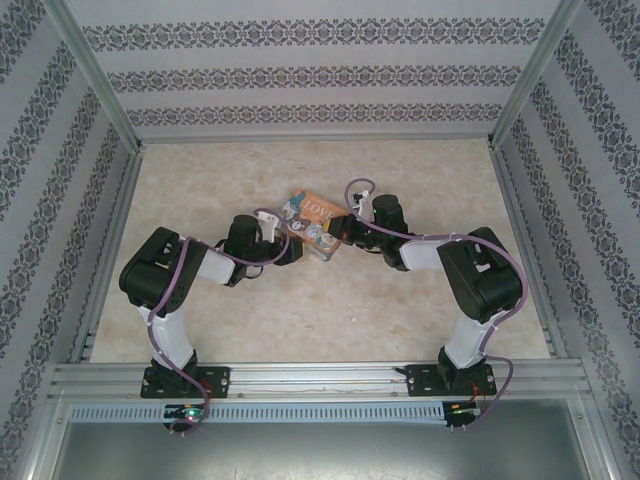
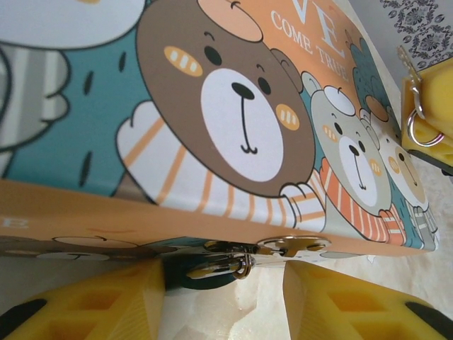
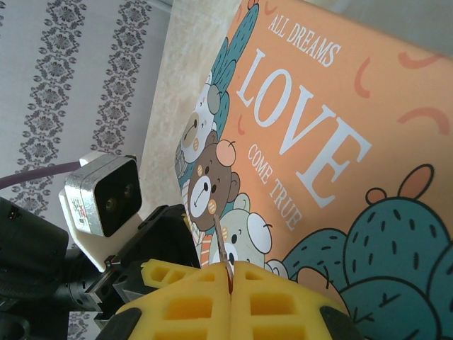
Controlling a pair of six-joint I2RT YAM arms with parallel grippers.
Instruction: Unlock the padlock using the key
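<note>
The small padlock, with a dark teal body and a silvery shackle, hangs from the metal hasp on the front edge of the LOVE cartoon tin. My left gripper stands open around it, and the lock body sits close to the left yellow finger. My right gripper is shut on the key, a thin sliver sticking out towards the tin. In the left wrist view the key and its ring show at the upper right. Both grippers meet at the tin.
The tin lies mid-table between my left gripper and my right gripper. Patterned walls and metal rails enclose the marble-look tabletop. The left wrist camera sits close to the key tip.
</note>
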